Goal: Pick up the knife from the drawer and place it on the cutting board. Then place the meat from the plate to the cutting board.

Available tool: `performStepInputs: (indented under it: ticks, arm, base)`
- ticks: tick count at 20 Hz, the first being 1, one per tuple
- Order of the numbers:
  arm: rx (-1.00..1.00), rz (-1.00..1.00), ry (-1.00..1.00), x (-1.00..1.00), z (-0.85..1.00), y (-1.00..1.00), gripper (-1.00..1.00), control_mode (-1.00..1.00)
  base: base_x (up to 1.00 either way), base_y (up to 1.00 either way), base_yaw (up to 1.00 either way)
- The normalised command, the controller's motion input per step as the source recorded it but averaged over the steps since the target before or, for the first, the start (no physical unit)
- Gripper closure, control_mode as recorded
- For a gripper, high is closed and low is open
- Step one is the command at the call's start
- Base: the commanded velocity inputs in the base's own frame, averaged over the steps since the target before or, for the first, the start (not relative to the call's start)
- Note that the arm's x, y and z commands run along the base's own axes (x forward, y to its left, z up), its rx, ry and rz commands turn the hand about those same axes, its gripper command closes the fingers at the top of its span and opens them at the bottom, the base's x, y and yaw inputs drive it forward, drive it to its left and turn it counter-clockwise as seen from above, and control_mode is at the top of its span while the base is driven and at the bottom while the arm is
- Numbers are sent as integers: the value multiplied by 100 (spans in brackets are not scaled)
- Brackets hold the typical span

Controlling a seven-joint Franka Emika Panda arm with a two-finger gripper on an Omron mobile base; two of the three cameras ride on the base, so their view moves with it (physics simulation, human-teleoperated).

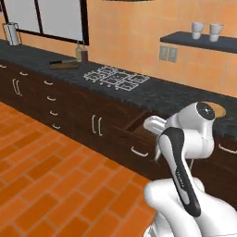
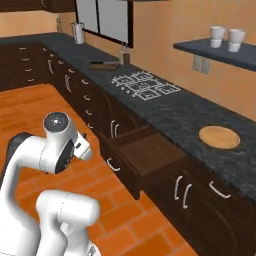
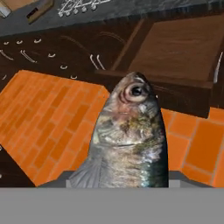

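The small silver-grey fish [image 3: 131,140], the meat, stands head-up directly before my hand camera, eye toward twelve o'clock and fin flaring toward seven o'clock. It rises from where my fingers sit, so I appear to be clamped on its tail end, with the fingertips themselves showing on either side of its body. It hangs over the orange brick floor [image 3: 48,118], in front of the cabinets.

Beyond the fish's head, at one o'clock in the hand view, the wide dark brown wooden drawer [image 3: 175,52] stands pulled open, its bare bottom showing; in the right base view the same drawer [image 2: 147,155] projects from the cabinet row, its curved silver handle at the front.

The round light tan wooden plate [image 2: 219,137] lies on the dark speckled counter [image 2: 175,115] at three o'clock from the drawer in the right base view; its edge [image 1: 217,109] shows behind my arm in the left base view.

The flat dark brown cutting board [image 2: 104,65] lies far along the counter, at ten o'clock from the white stove grates [image 2: 145,85], with the black-handled knife lying on it [image 1: 64,65].

Two white cups [image 2: 226,36] stand on a wall shelf.
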Motion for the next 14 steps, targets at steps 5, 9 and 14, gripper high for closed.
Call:
performStepInputs:
  ticks: [5, 9, 14]
  arm:
    - [0, 0, 0, 0, 0, 0, 100, 100]
    - [0, 0, 0, 0, 0, 0, 100, 100]
    - [0, 0, 0, 0, 0, 0, 100, 100]
  base:
    - [85, 82, 44]
    - [100, 64, 25]
    - [100, 37, 4]
